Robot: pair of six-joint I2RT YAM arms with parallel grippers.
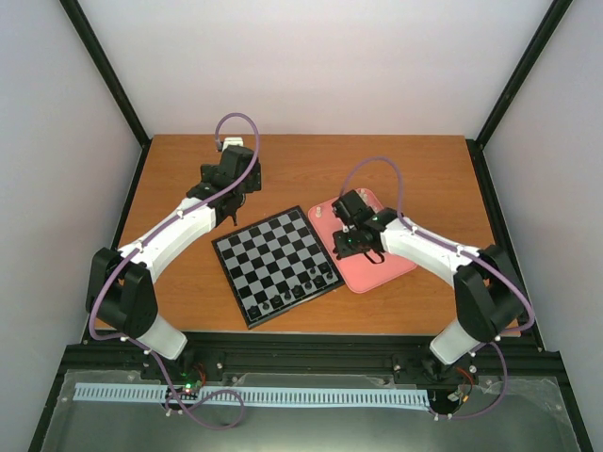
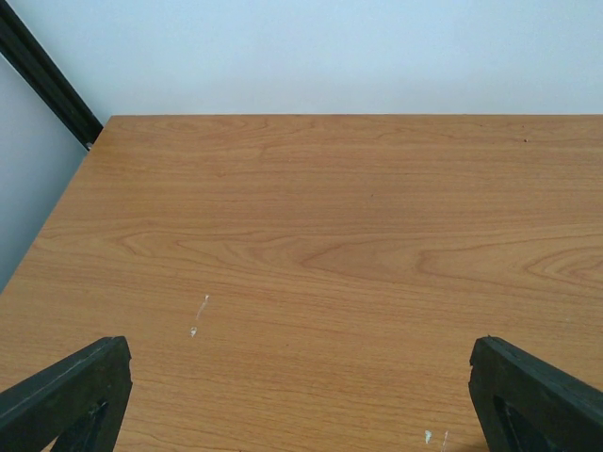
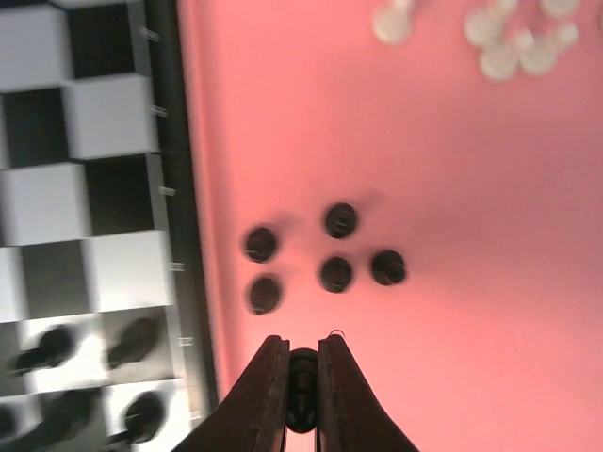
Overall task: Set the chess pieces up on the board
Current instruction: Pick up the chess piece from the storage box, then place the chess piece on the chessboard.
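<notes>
- Closest to the arm bases, the board [image 1: 278,266] sits skewed on the table [image 2: 330,235], with one corner aimed back at you.
- Along the board's near-right edge stands a row of black pieces [image 1: 300,292]. Your right wrist view catches a few of them, blurred, on those end squares.
- Hard against the board's right edge lies the pink tray [image 1: 377,275]. Your right gripper [image 3: 301,358] is down over it, just off the board's black border.
- Look at those fingers: they are drawn in to a narrow slit, with one black piece [image 3: 302,400] nipped between them. You cannot tell whether it is clear of the tray floor.
- Just past the fingertips, five loose black pieces [image 3: 336,274] stand in a small cluster on the tray. They are close beside the board's border, and none touches another.
- Farther across the tray, well away from the board, a bunch of cream-white pieces [image 3: 499,58] huddles together. They are too blurred to tell one kind from another.
- Beyond the board's far-left side, your left gripper [image 2: 297,348] hangs over bare wood, fingers spread wide with nothing between them.
- Past that, farthest from the board, the wood carries a couple of pale flecks [image 2: 193,331] and runs on to the white back wall [image 2: 330,47].
</notes>
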